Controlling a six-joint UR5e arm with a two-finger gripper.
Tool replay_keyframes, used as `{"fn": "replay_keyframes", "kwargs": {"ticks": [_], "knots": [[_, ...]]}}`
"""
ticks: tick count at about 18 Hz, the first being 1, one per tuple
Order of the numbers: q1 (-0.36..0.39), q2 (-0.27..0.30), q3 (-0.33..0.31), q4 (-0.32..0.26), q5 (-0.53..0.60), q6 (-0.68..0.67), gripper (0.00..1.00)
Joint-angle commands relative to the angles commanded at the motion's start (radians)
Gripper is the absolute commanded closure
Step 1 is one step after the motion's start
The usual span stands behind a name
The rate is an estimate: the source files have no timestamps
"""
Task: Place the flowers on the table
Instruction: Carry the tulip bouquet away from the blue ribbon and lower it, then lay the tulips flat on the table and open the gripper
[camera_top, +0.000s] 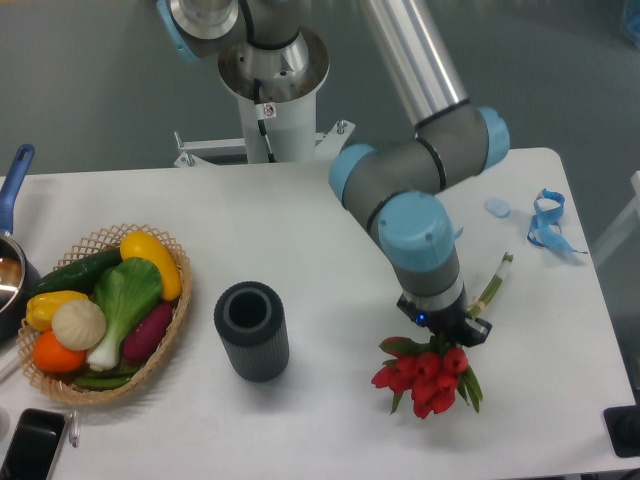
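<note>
The gripper (443, 331) was closed on the flowers (428, 375), clamping the bunch just above the red heads, though its fingers were mostly hidden under the wrist. The tulip heads hung low at about six o'clock from the gripper, very near or perhaps touching the counter (330, 220); contact could not be judged. The green stems (493, 282) ran out at about one o'clock, tilted shallowly over the white surface. Well apart at nine o'clock stood a dark ribbed vase (252, 330), and farther that way a wicker basket (105, 310) of vegetables. A blue ribbon (545, 222) lay at one o'clock near the counter's edge. The step in hand looked like lowering the bunch to lay it down. Next would be settling it flat, spreading the fingers, then lifting clear without snagging the stems.
</note>
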Motion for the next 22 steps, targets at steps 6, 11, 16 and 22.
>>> {"fn": "replay_keyframes", "kwargs": {"ticks": [6, 11, 16, 22], "knots": [[-0.006, -0.009, 0.005, 0.003, -0.044, -0.009, 0.71], [-0.006, -0.014, 0.012, 0.005, -0.080, -0.031, 0.50], [-0.005, 0.008, 0.041, 0.021, -0.083, -0.031, 0.00], [0.032, 0.129, 0.087, 0.008, -0.071, -0.018, 0.00]]}}
